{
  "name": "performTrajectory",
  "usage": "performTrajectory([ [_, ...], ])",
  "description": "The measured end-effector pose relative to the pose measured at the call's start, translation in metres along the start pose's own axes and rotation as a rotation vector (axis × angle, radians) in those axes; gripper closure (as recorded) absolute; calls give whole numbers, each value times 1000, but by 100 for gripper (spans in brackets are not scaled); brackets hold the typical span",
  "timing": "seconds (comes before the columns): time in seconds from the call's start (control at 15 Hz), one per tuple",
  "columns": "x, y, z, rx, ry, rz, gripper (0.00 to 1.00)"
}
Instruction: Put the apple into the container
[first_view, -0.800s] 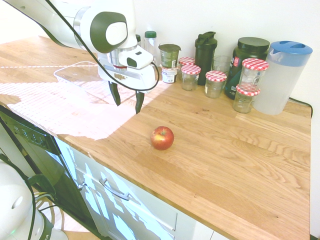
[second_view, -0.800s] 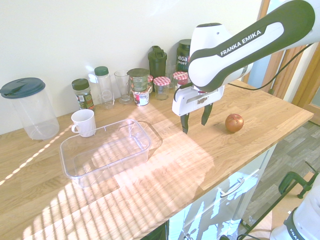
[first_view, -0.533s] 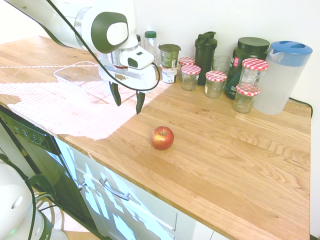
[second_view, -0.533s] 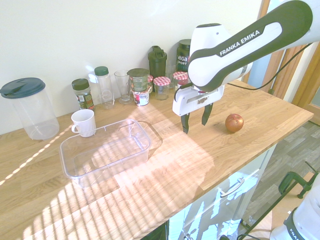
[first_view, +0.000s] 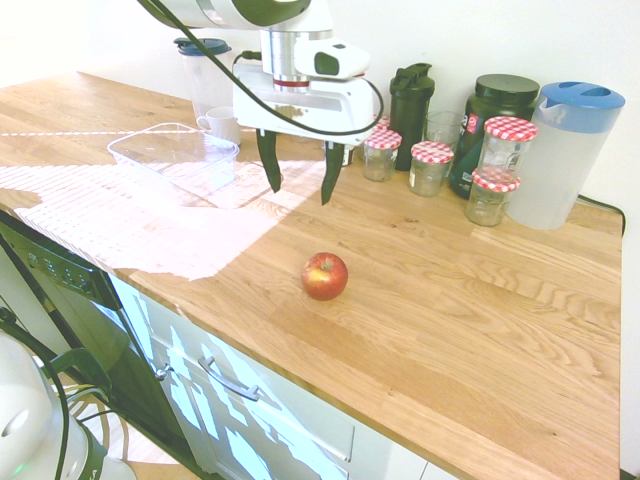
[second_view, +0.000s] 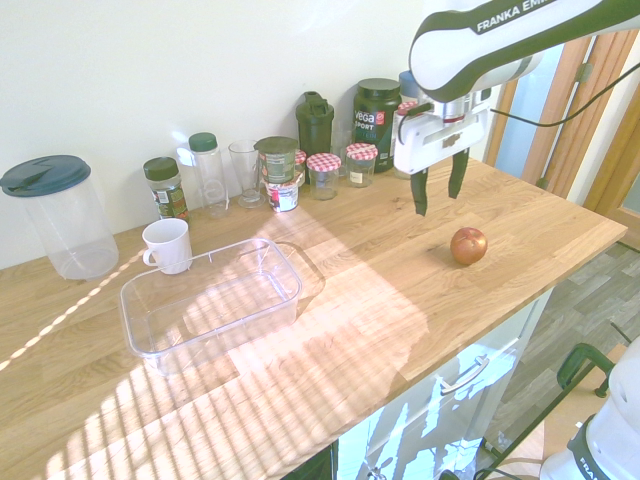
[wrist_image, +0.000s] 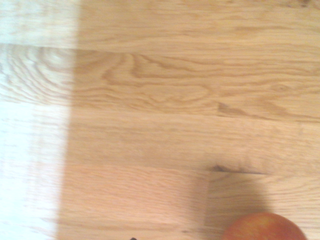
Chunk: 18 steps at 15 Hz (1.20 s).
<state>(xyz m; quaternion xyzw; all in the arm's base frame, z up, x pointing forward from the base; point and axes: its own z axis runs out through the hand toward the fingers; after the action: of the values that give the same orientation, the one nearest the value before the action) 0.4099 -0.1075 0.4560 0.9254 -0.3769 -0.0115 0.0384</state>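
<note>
Hovering above a sunlit wooden kitchen counter (first_view: 480, 300), the white Franka arm's gripper (first_view: 298, 178) points straight down with its two dark fingers spread wide and nothing between them. The red apple (first_view: 325, 276) sits alone on the bare wood near the counter's front edge, apart from the gripper and lower; in the second exterior view the apple (second_view: 468, 245) lies toward the counter's front and slightly to the side of the gripper (second_view: 439, 193), so the jaws would need to shift that way and descend. The wrist view catches only the apple's top (wrist_image: 265, 228) at its edge, suggesting the gripper is not yet centred over it. The clear plastic container (second_view: 212, 302) waits empty, well away along the counter, next to a white mug (second_view: 167, 245).
</note>
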Motion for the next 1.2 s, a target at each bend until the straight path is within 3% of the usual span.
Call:
performTrajectory([
  [0.33,1,64,29,31,-18,-56,0],
  [0.67,-10,70,60,67,-12,-129,0],
  [1.07,-17,64,89,99,64,-155,0],
  [1.13,-17,62,93,98,67,-158,100],
  [1.2,-17,59,97,99,70,-161,100],
])
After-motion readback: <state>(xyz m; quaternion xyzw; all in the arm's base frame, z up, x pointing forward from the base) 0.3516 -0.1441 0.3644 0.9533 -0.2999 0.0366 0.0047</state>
